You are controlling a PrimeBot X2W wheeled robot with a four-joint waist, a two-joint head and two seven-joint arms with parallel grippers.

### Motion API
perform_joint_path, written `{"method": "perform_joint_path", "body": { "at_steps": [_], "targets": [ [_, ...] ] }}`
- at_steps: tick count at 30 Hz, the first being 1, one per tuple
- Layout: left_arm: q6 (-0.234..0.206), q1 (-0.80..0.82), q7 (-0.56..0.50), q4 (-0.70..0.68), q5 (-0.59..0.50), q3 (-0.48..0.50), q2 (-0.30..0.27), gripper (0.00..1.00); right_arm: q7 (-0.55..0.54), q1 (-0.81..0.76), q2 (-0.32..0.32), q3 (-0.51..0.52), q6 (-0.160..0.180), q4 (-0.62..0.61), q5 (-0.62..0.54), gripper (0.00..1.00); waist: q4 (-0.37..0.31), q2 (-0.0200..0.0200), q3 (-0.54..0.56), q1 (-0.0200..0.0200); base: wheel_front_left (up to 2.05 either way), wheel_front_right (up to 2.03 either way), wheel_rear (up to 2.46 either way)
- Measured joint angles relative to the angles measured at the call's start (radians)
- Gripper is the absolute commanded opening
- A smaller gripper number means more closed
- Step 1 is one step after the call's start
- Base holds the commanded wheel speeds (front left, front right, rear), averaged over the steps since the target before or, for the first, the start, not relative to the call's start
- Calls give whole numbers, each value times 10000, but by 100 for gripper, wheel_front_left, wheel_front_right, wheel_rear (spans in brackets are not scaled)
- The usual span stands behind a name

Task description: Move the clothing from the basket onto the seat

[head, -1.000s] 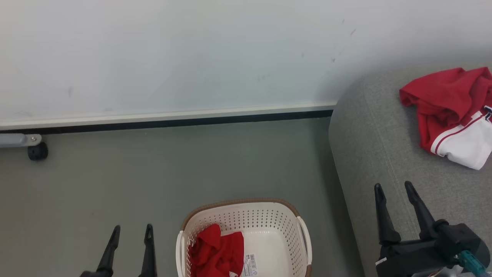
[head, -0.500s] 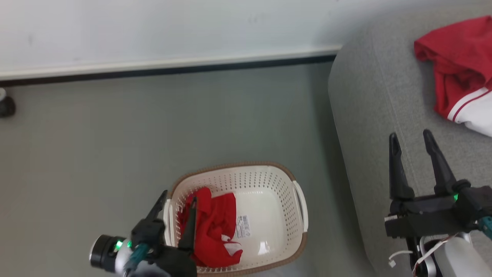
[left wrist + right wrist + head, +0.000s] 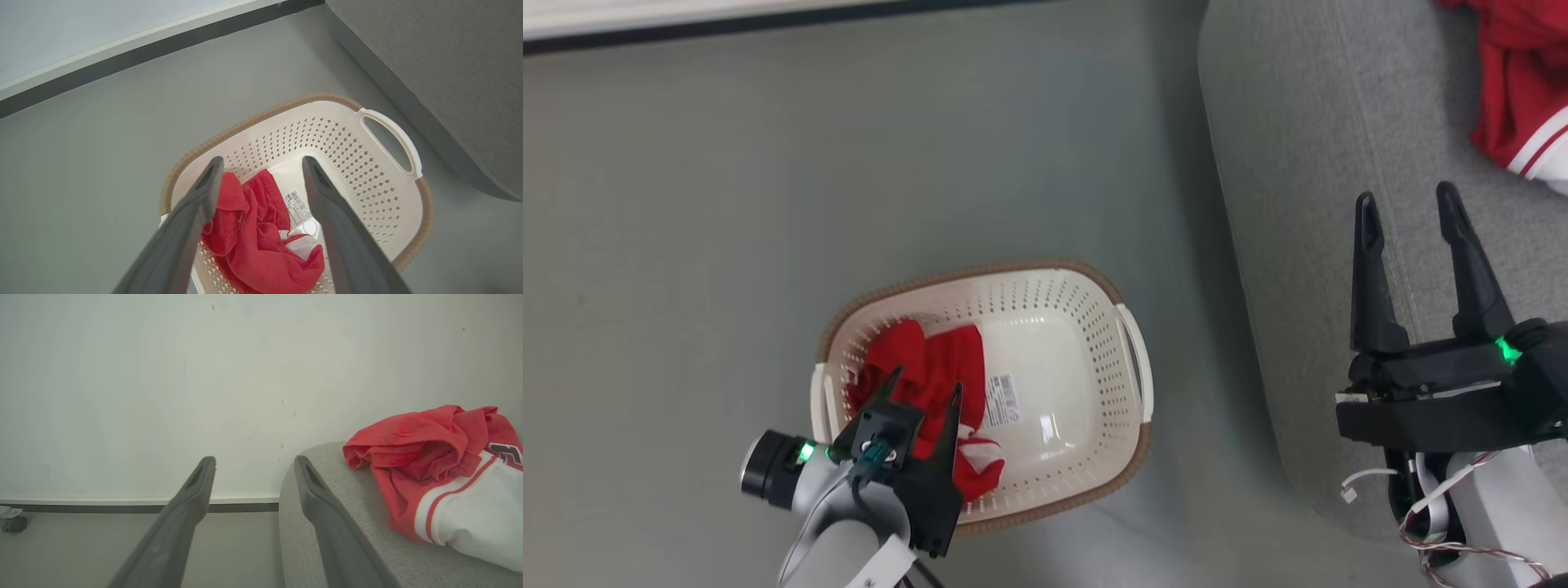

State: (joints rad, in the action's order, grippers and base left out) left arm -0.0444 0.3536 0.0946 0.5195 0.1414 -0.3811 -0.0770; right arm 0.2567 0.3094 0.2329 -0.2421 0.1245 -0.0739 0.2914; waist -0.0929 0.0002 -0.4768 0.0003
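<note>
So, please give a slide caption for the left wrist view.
Open left gripper above a red garment in the cream perforated basket, grey sofa beside it.

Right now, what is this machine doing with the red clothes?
The robot is moving laundry from a basket to the sofa. One red garment lies on the sofa; a second garment is in the basket. The left gripper hangs open above it, not gripping yet. The right gripper is open over the sofa, empty.

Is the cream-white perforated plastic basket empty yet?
No, a crumpled bright-red fabric garment lies on the bottom of the cream-white perforated plastic basket.
</note>
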Motion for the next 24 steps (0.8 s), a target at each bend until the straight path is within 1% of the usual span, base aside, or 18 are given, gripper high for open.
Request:
{"method": "perform_joint_path", "body": {
  "at_steps": [7,16,21,24],
  "targets": [
    [-44,1151,-290,1028,-430,-385,84,100,0,605,-12,94,0,-454,-290,100,-341,0,-1196,-1,0,0,0],
    [-96,2231,-414,1852,-623,-405,123,100,0,1527,-192,123,0,-844,-408,100,-555,0,-2565,-1,0,0,0],
    [-100,2764,-449,2466,-857,-410,-23,100,0,1997,-314,102,0,-796,-458,100,-616,1,-3271,-1,0,0,0],
    [-186,2868,-443,2849,-903,-403,-46,100,2,2149,-410,35,-6,-581,-487,100,-650,1,-3581,-1,0,0,0]
  ]
}}
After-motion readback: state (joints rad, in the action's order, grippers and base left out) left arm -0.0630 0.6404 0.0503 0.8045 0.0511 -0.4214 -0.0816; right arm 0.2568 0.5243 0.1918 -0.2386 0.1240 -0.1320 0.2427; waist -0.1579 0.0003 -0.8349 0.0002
